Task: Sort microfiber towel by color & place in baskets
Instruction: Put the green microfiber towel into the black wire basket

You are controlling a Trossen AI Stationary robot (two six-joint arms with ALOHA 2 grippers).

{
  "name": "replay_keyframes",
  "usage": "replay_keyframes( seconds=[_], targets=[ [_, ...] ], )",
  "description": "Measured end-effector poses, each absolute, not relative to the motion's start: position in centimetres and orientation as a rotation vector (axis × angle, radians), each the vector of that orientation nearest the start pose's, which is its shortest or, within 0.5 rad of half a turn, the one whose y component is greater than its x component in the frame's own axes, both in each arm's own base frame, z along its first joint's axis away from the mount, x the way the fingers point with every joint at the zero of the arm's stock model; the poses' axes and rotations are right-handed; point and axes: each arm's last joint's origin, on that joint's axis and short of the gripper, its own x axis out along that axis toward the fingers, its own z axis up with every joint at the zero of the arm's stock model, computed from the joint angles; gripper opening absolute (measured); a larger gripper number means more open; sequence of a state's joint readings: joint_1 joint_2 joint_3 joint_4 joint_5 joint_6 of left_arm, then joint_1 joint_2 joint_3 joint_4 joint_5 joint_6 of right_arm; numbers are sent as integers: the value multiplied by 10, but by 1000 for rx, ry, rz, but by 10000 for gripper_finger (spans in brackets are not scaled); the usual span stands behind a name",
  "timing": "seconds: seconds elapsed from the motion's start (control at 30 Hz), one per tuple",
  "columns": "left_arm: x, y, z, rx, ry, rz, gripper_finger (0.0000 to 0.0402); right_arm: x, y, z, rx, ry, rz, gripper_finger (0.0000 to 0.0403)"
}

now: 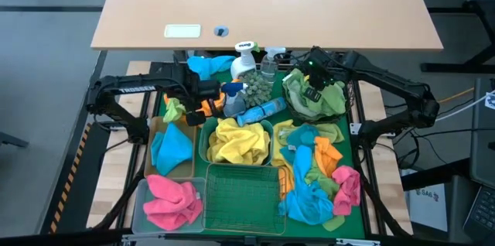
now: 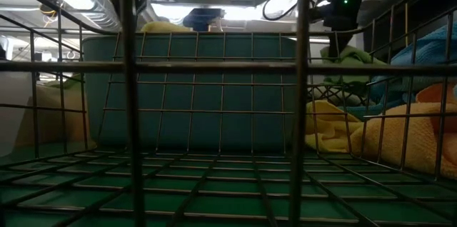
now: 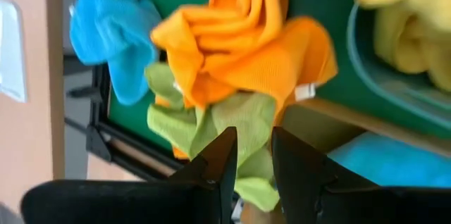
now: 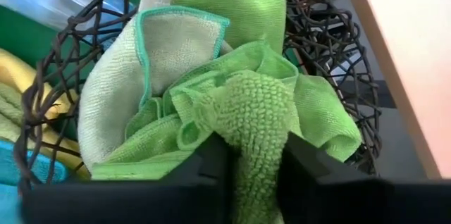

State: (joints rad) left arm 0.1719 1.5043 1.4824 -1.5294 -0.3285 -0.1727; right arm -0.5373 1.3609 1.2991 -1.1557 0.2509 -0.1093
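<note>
The right gripper (image 4: 257, 175) is pinching a green towel (image 4: 257, 111) over the black basket (image 4: 331, 48); the right wrist view is showing this.

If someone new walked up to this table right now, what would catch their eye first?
Probably the heap of unsorted towels in blue, orange, yellow, pink and green on the mat's right side. Next, the baskets already filling by color: yellow towels in the teal tub at the middle, pink ones in the clear bin at the near left. The right gripper hangs over the round black basket with a green towel between its fingers.
</note>
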Motion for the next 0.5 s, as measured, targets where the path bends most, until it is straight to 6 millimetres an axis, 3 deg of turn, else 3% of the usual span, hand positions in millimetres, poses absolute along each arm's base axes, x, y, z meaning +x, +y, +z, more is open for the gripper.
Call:
replay_keyframes(
  seconds=[0.27, 0.5],
  targets=[
    [236, 51, 290, -15, 1663, 549, 123, 208, -133, 317, 71, 1273, -641, 208],
    [226, 49, 262, 2, 1777, 541, 155, 208, -133, 317, 71, 1273, -641, 272]
  ],
)
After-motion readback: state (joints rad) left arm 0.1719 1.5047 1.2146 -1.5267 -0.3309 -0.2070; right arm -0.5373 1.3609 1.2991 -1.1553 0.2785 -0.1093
